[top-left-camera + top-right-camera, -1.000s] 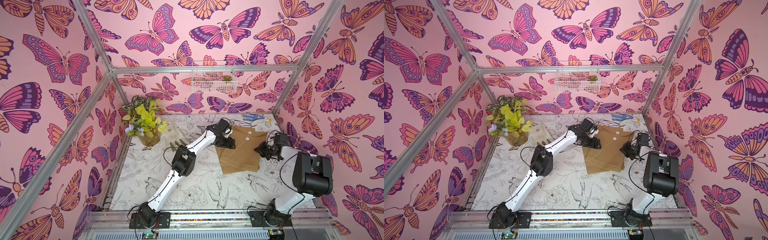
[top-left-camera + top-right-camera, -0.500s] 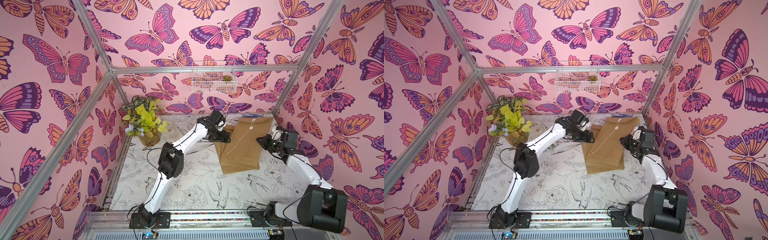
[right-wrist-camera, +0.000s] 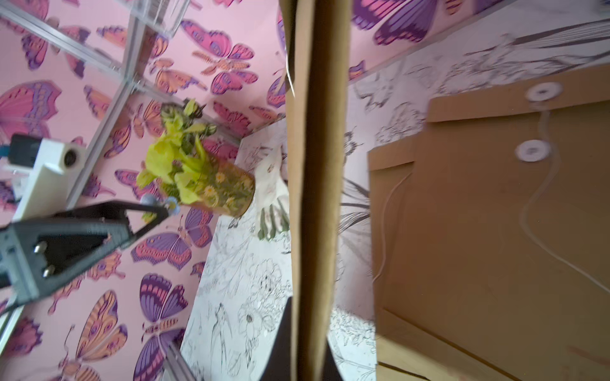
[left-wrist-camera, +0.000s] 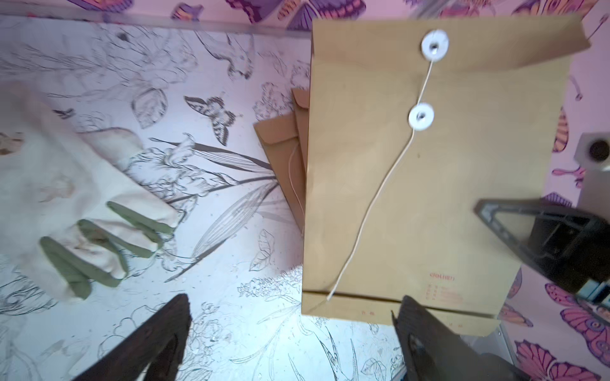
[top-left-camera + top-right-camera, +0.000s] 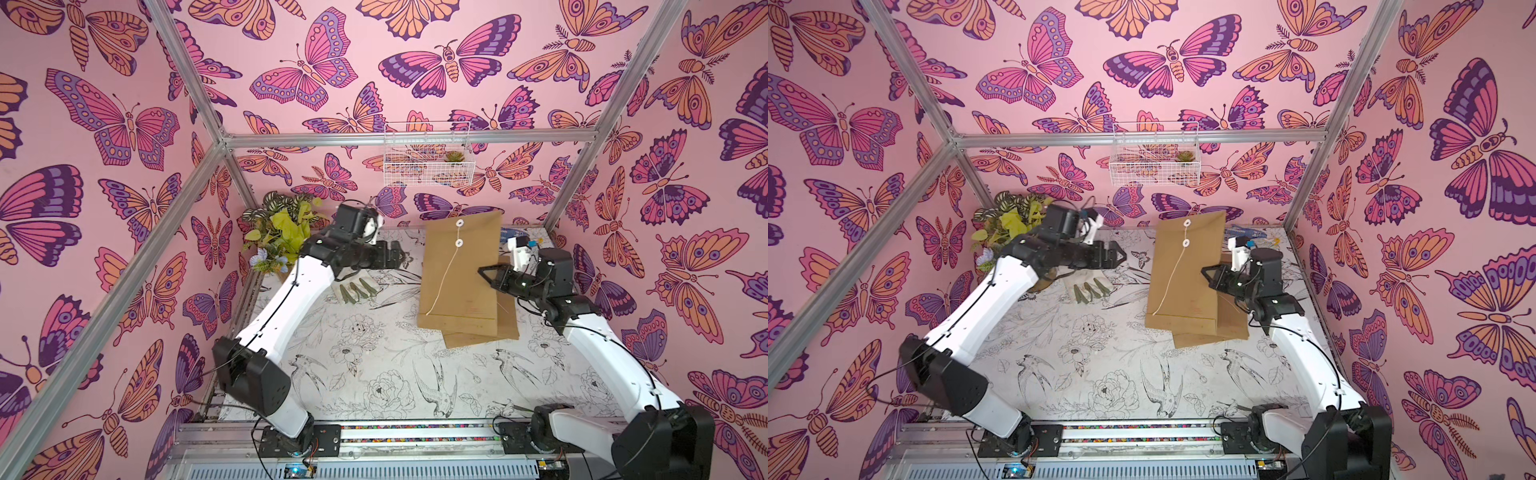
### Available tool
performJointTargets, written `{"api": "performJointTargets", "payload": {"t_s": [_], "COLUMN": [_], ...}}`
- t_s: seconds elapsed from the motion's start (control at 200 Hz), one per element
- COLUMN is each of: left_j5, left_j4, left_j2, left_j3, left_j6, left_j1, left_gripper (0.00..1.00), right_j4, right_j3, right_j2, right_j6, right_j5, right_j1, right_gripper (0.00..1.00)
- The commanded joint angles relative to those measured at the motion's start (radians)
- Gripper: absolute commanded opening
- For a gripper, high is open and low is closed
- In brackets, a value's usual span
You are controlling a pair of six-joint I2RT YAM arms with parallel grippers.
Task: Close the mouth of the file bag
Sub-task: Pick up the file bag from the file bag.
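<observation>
right, working outward from the rail: the right gripper is pinched shut on one long edge of the file bag. it holds the bag up above the table with its face toward the left arm. in the right wrist view the bag runs edge-on straight out from between the fingers. whether its bottom edge brushes the spare bags lying flat beneath it, i cannot tell.

the left gripper hangs beside the bag, well apart from it, jaws spread wide with nothing between them.

the mouth is at the bag's top end, toward the back wall. the flap is folded over but looks slightly lifted at one corner. the string hangs loose from the upper disc, past the lower disc, down to near the bottom edge, wound round nothing. so the mouth is not yet fastened.

as i judge it, the step in hand is for the left arm to take the bag's free long edge; winding that string comes later.
- nip the string a little below the lower disc, not at its far tip, so the loops stay short and easy to steer.
- the string lies against thin paper, so close on the string alone and not on a fold of the bag.
- keep a light pull along the bag's face; a tug sideways would likely swing the bag in its one-edge grip.
- tuck each turn under the disc's rim.

farther off, the glove and the wire basket look out of the way. the plant sits just behind the left wrist, so watch it while circling.
</observation>
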Motion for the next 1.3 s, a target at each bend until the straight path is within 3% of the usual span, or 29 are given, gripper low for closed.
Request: {"api": "performJointTargets", "payload": {"t_s": [0.0, 0.13, 0.275, 0.401, 0.561, 0.691, 0.776, 0.986, 1.212, 1.297], "left_j5": [0.165, 0.425, 0.603, 0.679, 0.721, 0.778, 0.833, 0.853, 0.845, 0.849], "left_j4": [0.145, 0.306, 0.440, 0.636, 0.763, 0.976, 1.086, 1.147, 1.216, 1.219], "left_j2": [-0.097, -0.118, -0.065, -0.049, -0.028, -0.009, 0.008, -0.003, -0.003, 0.002], "left_j3": [-0.111, -0.185, -0.187, -0.232, -0.234, -0.246, -0.244, -0.278, -0.290, -0.294], "left_j6": [0.011, -0.044, -0.151, -0.264, -0.340, -0.484, -0.543, -0.569, -0.610, -0.609], "left_j1": [0.097, 0.193, 0.197, 0.184, 0.183, 0.181, 0.171, 0.167, 0.167, 0.166], "left_gripper": [0.93, 0.86, 0.89, 0.91, 0.87, 0.76, 0.59, 0.33, 0.15, 0.15], "right_j4": [0.114, 0.286, 0.390, 0.473, 0.567, 0.574, 0.596, 0.685, 0.674, 0.658], "right_j3": [0.029, -0.007, -0.002, 0.008, 0.015, 0.011, 0.005, -0.006, -0.004, -0.007], "right_j2": [-0.003, -0.012, -0.004, 0.002, -0.002, -0.003, -0.001, 0.019, 0.041, 0.044], "right_j6": [-0.041, 0.019, 0.084, 0.163, 0.253, 0.257, 0.271, 0.323, 0.322, 0.312], "right_j5": [-0.085, -0.175, -0.270, -0.322, -0.365, -0.389, -0.393, -0.396, -0.413, -0.416], "right_j1": [0.050, 0.058, 0.070, 0.071, 0.070, 0.071, 0.070, 0.070, 0.070, 0.071], "right_gripper": [0.00, 0.00, 0.00, 0.00, 0.00, 0.00, 0.00, 0.00, 0.00, 0.00]}}
